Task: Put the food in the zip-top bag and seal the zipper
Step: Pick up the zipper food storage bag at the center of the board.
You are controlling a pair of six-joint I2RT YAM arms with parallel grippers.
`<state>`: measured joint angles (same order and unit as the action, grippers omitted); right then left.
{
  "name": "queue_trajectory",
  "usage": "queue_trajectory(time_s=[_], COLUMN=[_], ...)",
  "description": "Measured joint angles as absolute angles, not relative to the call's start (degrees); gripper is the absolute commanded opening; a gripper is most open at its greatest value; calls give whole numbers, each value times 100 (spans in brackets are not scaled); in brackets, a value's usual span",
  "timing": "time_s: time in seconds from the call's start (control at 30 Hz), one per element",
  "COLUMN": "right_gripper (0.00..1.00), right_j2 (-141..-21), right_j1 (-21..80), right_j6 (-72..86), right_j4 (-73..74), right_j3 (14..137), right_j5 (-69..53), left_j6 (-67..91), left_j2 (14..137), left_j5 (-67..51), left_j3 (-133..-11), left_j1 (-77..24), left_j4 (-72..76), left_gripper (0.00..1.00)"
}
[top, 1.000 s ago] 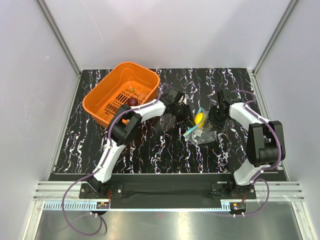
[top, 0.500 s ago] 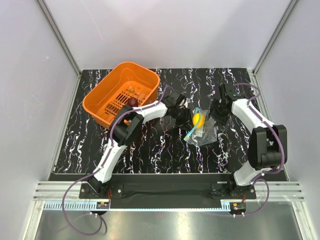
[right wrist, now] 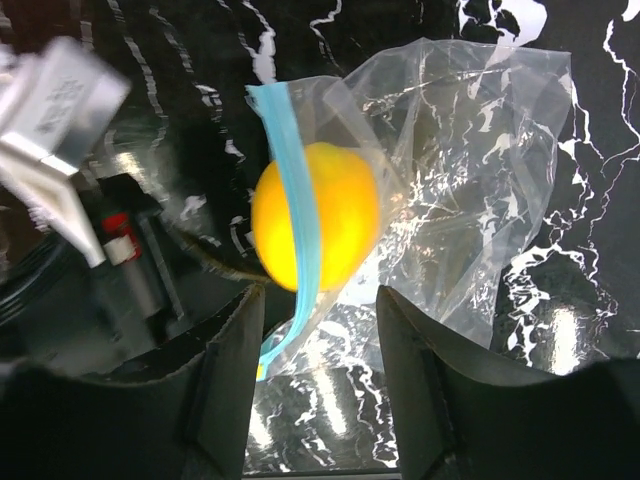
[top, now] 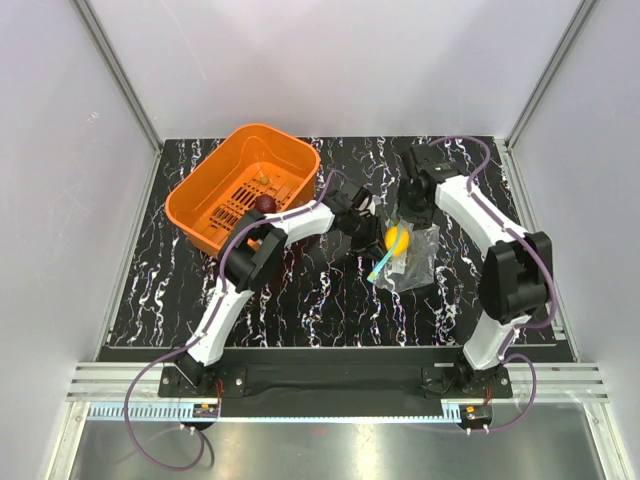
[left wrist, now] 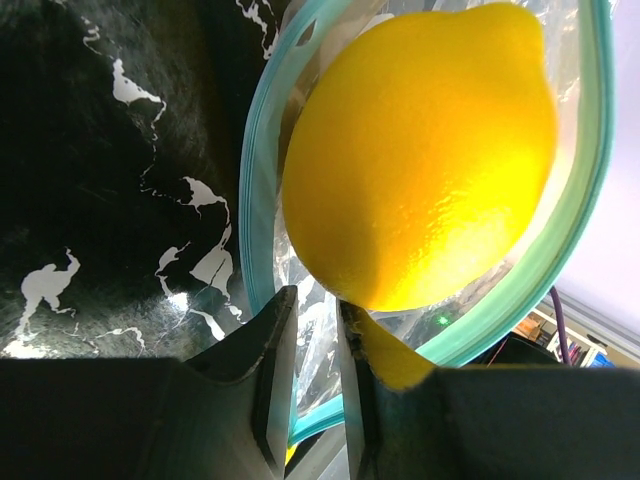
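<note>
Yellow lemon (left wrist: 420, 160) sits in bag (right wrist: 480, 150) mouth, left gripper (left wrist: 315, 305) slightly open at its rim, right gripper (right wrist: 318, 295) spread: a slip could spill it.

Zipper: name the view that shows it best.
Right wrist: the zipper runs nearly whole across the yellow fruit. Left wrist shows it close but cropped, looping the fruit; top external shows only a sliver.

Robot lab cell. Boxed in by white panels (top: 330, 60) on aluminium posts (top: 118, 75), black marbled table (top: 330, 300). Arm bases (top: 205, 378) bolted to a rail (top: 110, 382), cables (top: 127, 410) loose.
</note>
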<state>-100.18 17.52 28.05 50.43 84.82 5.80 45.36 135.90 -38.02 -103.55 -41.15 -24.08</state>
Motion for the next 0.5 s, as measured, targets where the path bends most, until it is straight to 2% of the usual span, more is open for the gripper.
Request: queue_trajectory(time_s=[0.2,0.27,0.3,0.33,0.43,0.5], right_gripper=[53,49,46,37,21,14], right_j2=[-10499,-10610,-10661,-10698,-10713,-10718], right_j1=[1785,1785,1785,1785,1791,1798], right_j6=[2729,2707,2694,2681,2657,2633], right_j4=[5124,5151,5151,5151,5137,5135], right_j3=[8532,8562,8573,8580,8608,8632], right_j5=[757,792,797,794,794,794], left_j6=[4528,4528,4528,4528,4528,4530], left_j2=[13590,13590,13590,13590,13590,13590], left_j5=[-3806,-3809,-3811,-3815,-3830,-3844], left_j3=[-10355,-10355,-10355,-10355,-10355,-10355], left_j1=[-4112,-4110,-4110,-4104,-4097,-4097], left_j4=[-2410,-2408,-2405,-2405,-2403,-2392], left_gripper=[25,25,25,25,24,24])
